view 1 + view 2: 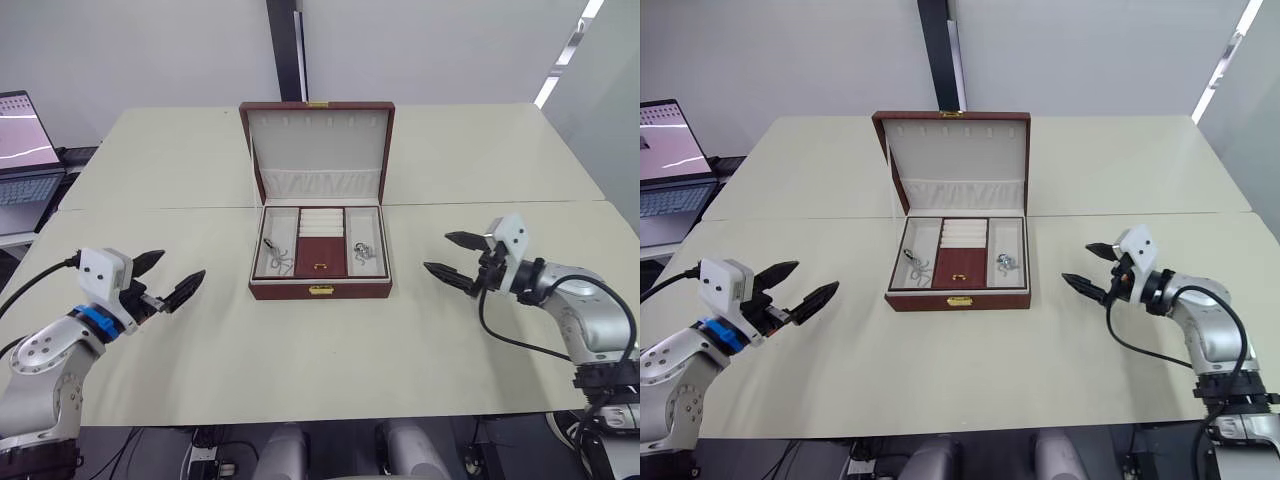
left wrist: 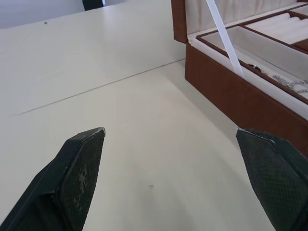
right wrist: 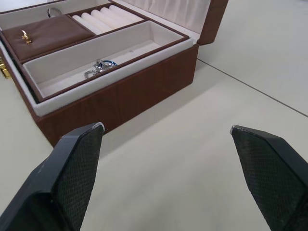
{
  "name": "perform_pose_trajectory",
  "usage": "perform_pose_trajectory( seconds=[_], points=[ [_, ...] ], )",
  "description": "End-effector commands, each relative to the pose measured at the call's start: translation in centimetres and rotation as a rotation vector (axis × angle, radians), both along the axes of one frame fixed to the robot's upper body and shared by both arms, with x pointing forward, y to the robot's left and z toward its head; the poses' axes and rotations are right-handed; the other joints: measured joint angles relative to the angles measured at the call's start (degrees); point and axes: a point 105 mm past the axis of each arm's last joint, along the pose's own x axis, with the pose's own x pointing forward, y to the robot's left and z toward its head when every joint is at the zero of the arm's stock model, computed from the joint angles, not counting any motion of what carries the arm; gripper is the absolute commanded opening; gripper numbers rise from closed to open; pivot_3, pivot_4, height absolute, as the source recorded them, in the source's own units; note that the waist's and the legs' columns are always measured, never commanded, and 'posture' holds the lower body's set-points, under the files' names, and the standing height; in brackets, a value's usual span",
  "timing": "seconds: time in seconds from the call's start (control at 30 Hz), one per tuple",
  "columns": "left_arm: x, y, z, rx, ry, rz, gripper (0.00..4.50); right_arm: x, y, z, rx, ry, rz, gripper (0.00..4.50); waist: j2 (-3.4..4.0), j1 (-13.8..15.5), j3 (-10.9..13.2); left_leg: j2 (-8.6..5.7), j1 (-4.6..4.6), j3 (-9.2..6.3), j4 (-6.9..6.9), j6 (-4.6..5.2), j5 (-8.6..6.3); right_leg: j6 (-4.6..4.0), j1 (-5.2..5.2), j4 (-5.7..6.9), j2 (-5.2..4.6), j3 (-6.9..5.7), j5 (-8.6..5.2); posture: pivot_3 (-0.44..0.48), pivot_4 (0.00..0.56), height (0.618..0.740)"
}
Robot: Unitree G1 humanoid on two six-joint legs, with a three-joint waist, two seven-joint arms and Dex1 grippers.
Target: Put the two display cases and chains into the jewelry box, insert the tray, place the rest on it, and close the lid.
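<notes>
Two pale tables point(image 1: 200, 360) abut beneath grey walls point(image 1: 130, 50).

silver arms, white wrist blocks, black textured fingers point(image 2: 79, 178), black cables, blue left band.

1 jewelry box point(image 1: 320, 290), 1 tray point(image 1: 320, 243), 1 laptop point(image 1: 25, 150), 2 grippers: left point(image 1: 172, 278), right point(image 1: 455, 257).

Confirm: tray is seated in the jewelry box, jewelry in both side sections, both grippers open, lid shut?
Not quite: the lid is open, standing upright behind the jewelry box, as the left eye view shows. The rest holds: tray seated, jewelry in both side sections, left gripper and right gripper open.
</notes>
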Motion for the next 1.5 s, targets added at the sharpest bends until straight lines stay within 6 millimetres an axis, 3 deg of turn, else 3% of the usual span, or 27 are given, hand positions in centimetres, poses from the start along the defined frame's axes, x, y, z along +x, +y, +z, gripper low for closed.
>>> perform_pose_trajectory(
  seconds=[0.03,0.13,0.33,0.47,0.5,0.9,1.5],
  points=[
    [1.5,0.3,-0.4,0.009,0.005,0.058,4.32,1.1,0.6,0.5,-0.005,-0.046,-0.024,3.57,-0.01,0.01,0.0,0.0,0.0,0.0,0.0,0.0,0.0,0.0,-0.01,0.0,-0.01,0.0,0.0,0.0,0.15,0.74],
    [2.4,-0.2,-0.4,0.002,0.003,0.057,3.58,1.8,1.4,0.2,0.001,-0.048,-0.028,2.48,-0.01,0.0,0.01,-0.02,-0.03,0.0,0.01,-0.02,0.01,0.01,-0.03,0.01,-0.03,-0.01,0.01,0.0,0.15,0.74],
    [3.9,-2.0,-0.8,-0.017,0.012,0.011,1.63,3.0,3.3,0.0,0.017,-0.057,-0.034,0.92,-0.01,-0.07,0.0,-0.01,-0.09,0.02,0.01,-0.14,0.08,0.0,-0.16,0.11,-0.02,0.0,0.01,0.0,0.15,0.74],
    [4.5,-3.9,-1.3,-0.038,0.024,-0.049,0.39,3.2,4.8,0.0,0.03,-0.061,-0.015,0.01,-0.01,-0.03,0.0,-0.01,-0.1,0.03,0.01,-0.15,0.09,0.0,-0.21,0.17,-0.02,0.0,0.01,0.0,0.15,0.74],
    [4.6,-4.4,-1.3,-0.043,0.025,-0.063,0.09,3.2,5.2,0.0,0.034,-0.061,-0.006,0.0,-0.01,-0.03,0.0,-0.01,-0.1,0.02,0.01,-0.16,0.09,0.0,-0.21,0.18,-0.03,0.0,0.01,0.0,0.15,0.74],
    [4.4,-7.7,-1.7,-0.08,0.064,-0.207,0.04,1.8,8.4,-0.4,0.069,-0.013,0.113,0.0,-0.01,-0.98,0.0,0.01,-0.1,0.02,0.01,-0.22,0.13,0.0,-0.27,0.26,-0.01,0.0,0.01,0.0,0.15,0.74],
    [-0.6,-10.2,-3.5,-0.14,0.211,-0.356,0.04,-2.9,9.6,-1.2,0.097,0.104,0.248,0.0,0.0,-1.07,0.0,-0.01,-0.09,-0.06,-0.03,-0.21,0.12,0.0,-0.27,0.22,-0.1,0.02,0.0,0.0,0.15,0.74]
  ],
)
